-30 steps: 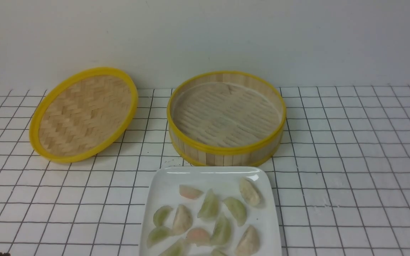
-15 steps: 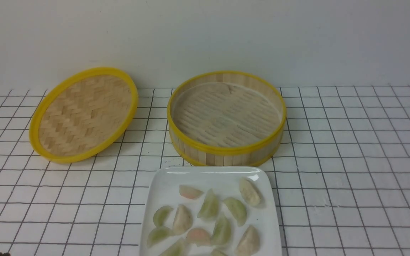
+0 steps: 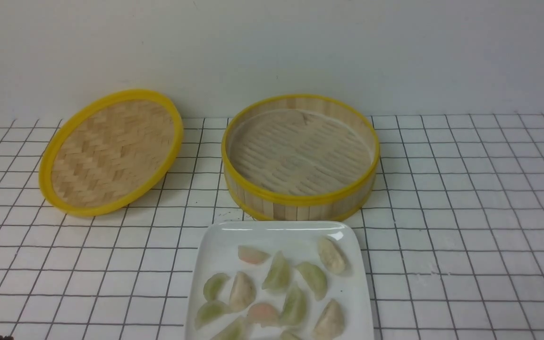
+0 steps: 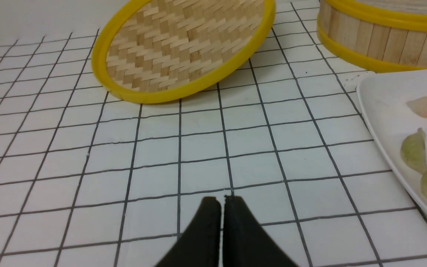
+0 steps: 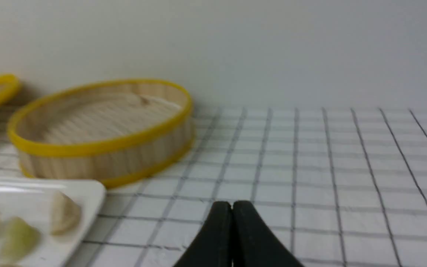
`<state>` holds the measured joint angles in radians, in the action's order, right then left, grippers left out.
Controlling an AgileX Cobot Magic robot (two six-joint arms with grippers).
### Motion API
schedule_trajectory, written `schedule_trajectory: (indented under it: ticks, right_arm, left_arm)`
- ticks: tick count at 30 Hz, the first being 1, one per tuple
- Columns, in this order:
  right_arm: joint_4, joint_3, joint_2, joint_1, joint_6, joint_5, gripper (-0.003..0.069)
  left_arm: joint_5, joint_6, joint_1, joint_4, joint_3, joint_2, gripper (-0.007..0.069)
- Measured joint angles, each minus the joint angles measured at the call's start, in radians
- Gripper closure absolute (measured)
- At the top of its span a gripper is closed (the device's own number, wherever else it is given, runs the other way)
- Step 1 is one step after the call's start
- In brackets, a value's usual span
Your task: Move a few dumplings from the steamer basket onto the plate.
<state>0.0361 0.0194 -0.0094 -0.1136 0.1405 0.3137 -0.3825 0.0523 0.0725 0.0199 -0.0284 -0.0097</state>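
1. The steamer basket is sitting toward the back edge of the counter, near its middle, and its slatted floor is showing no dumplings.
2. The plate is lying just in front of the basket, at the counter's front edge, close to the basket wall.
3. The green dumplings are resting on the plate, mixed with pinkish dumplings and beige dumplings.
4. The woven lid is leaning tilted on the counter, beside the basket toward the left edge.
5. The left claw is hanging over bare counter with its tips pressed together, holding nothing.
6. The right claw is likewise pinched closed and gripping nothing, over the counter's right part.
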Motion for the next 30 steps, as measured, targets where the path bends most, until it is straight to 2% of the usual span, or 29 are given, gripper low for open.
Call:
schedule_trajectory:
  ticks: [2,5,30]
  right_arm:
    - [0.000,0.006,0.000,0.046,0.000,0.052,0.0673]
    - [0.000,0.005,0.000,0.063,-0.003,0.062,0.0673]
    - [0.000,0.004,0.000,0.064,-0.003,0.068,0.0673]
  left_arm:
    - [0.000,0.000,0.000,0.000,0.000,0.000,0.0631]
    - [0.000,0.000,0.000,0.000,0.000,0.000,0.0631]
    - [-0.001,0.000,0.000,0.000,0.000,0.000,0.0631]
